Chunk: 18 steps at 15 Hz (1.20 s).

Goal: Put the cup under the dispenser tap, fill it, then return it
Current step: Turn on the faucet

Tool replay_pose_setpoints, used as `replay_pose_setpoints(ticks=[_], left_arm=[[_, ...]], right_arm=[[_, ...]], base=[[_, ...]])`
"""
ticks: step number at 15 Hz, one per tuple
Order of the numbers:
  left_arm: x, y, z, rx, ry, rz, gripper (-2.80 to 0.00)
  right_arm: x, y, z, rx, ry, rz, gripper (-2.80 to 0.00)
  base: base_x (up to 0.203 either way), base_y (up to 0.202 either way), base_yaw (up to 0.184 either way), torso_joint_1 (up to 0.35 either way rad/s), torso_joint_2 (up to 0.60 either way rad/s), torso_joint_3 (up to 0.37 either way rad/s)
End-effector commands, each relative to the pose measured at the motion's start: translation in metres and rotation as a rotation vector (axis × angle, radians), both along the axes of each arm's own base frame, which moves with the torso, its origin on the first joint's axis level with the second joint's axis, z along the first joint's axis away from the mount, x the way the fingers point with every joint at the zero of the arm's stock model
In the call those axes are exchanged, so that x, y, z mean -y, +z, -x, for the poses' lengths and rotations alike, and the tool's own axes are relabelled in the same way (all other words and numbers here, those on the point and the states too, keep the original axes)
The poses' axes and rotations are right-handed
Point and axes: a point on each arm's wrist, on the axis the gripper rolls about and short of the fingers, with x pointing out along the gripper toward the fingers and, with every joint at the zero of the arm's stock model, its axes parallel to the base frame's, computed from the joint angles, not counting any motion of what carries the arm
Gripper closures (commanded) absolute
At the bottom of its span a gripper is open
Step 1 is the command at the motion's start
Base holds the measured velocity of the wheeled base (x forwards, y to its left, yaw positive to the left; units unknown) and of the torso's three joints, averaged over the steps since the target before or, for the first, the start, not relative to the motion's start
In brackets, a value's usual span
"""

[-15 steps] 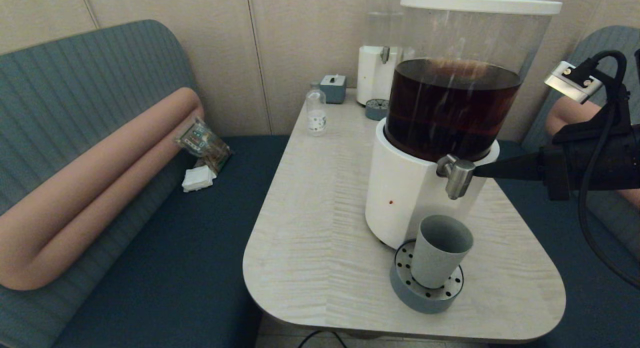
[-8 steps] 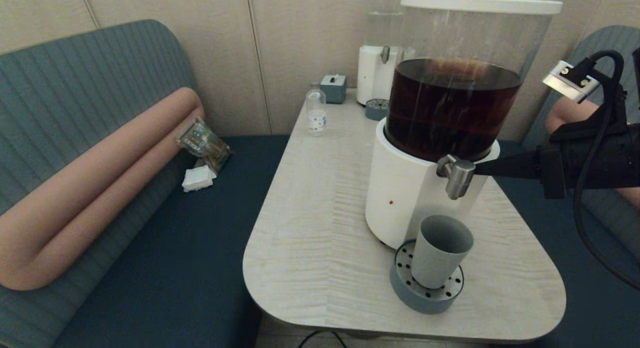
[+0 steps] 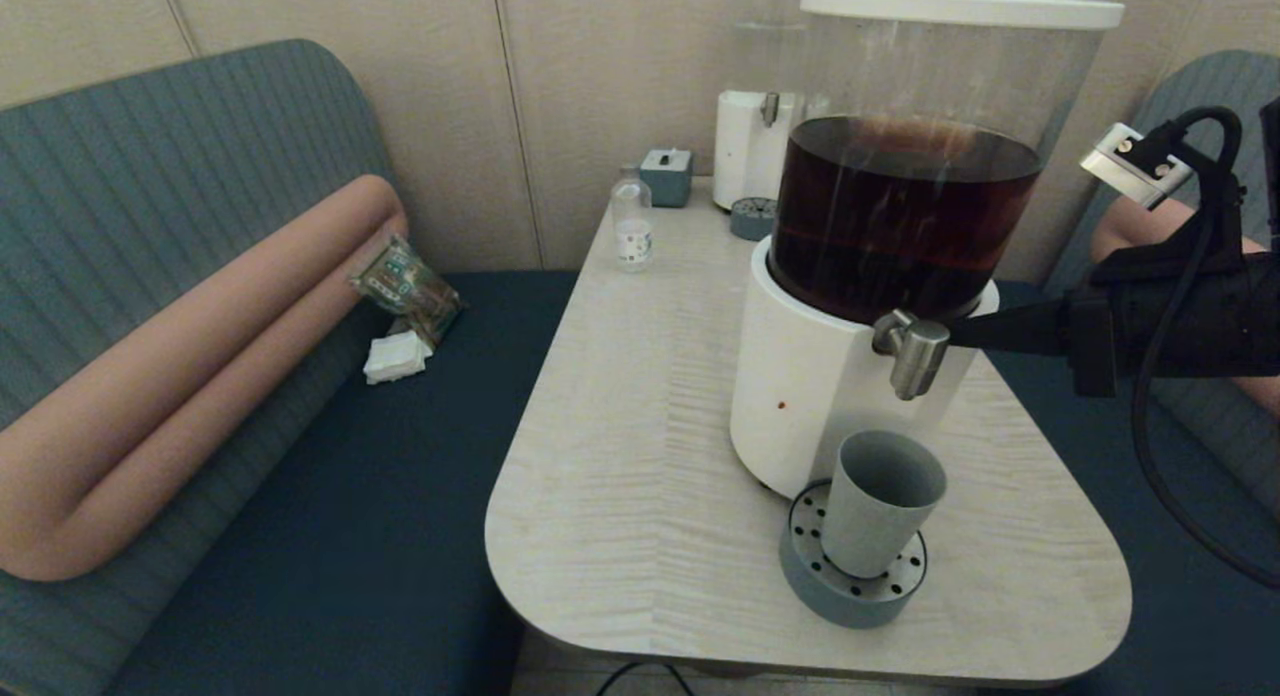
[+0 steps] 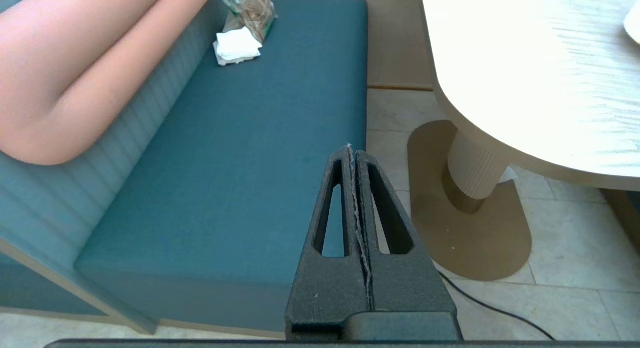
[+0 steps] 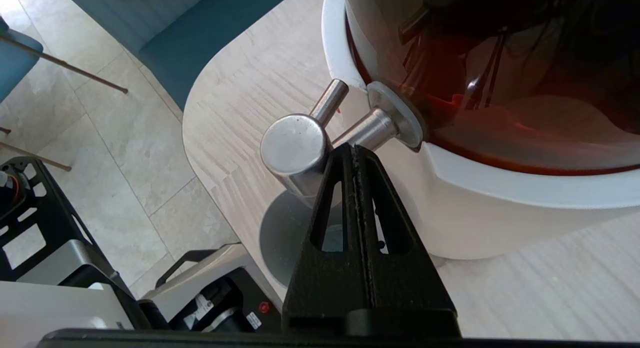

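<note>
Cup (image 3: 880, 516) stands under dispenser tap (image 3: 915, 354) (right tool (image 3: 958, 333) touching).

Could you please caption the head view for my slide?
Right tool, shut, at the dispenser tap; grey cup waits below on the drip tray.

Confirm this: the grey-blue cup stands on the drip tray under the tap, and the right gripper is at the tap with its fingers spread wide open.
Wrong on one count: the right gripper is shut, fingers pressed together, as the right wrist view shows. It is at the dispenser tap, and the cup stands on the drip tray beneath it.
</note>
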Motion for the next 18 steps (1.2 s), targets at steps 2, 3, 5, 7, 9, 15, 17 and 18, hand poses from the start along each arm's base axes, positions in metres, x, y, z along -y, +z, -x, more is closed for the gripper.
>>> replay_pose_setpoints(ticks=[2, 3, 5, 7, 9, 15, 17, 18], left_arm=[[0.0, -0.0001, -0.0002, -0.002, 0.0, 0.0, 0.0], [0.0, -0.0001, -0.0002, -0.002, 0.001, 0.0, 0.0], [0.0, 0.0, -0.0001, -0.002, 0.001, 0.0, 0.0], [0.0, -0.0001, -0.0001, -0.002, 0.001, 0.0, 0.0], [0.0, -0.0001, -0.0002, -0.002, 0.001, 0.0, 0.0], [0.0, 0.0001, -0.0001, -0.001, 0.001, 0.0, 0.0], [0.0, 0.0, -0.0001, -0.002, 0.0, 0.001, 0.0], [0.0, -0.0001, -0.0002, -0.002, 0.001, 0.0, 0.0]], right_arm=[[-0.003, -0.0042, 0.0004, -0.012, 0.018, 0.003, 0.0], [-0.0031, -0.0044, -0.0001, -0.011, 0.019, 0.004, 0.0], [-0.0033, -0.0045, -0.001, -0.002, 0.019, 0.002, 0.0], [-0.0033, -0.0047, -0.001, -0.002, 0.019, 0.002, 0.0], [-0.0032, -0.0039, -0.0007, 0.001, 0.018, 0.001, 0.0], [0.0001, -0.0004, 0.0003, 0.026, 0.005, -0.005, 0.0], [0.0015, 0.0001, 0.0005, 0.03, 0.0, -0.006, 0.0], [0.0019, 0.0013, 0.0014, 0.033, -0.002, -0.008, 0.0]], base=[[0.0, 0.0, 0.0, 0.0, 0.0, 0.0], [0.0, 0.0, 0.0, 0.0, 0.0, 0.0], [0.0, 0.0, 0.0, 0.0, 0.0, 0.0], [0.0, 0.0, 0.0, 0.0, 0.0, 0.0], [0.0, 0.0, 0.0, 0.0, 0.0, 0.0], [0.0, 0.0, 0.0, 0.0, 0.0, 0.0], [0.0, 0.0, 0.0, 0.0, 0.0, 0.0], [0.0, 0.0, 0.0, 0.0, 0.0, 0.0]])
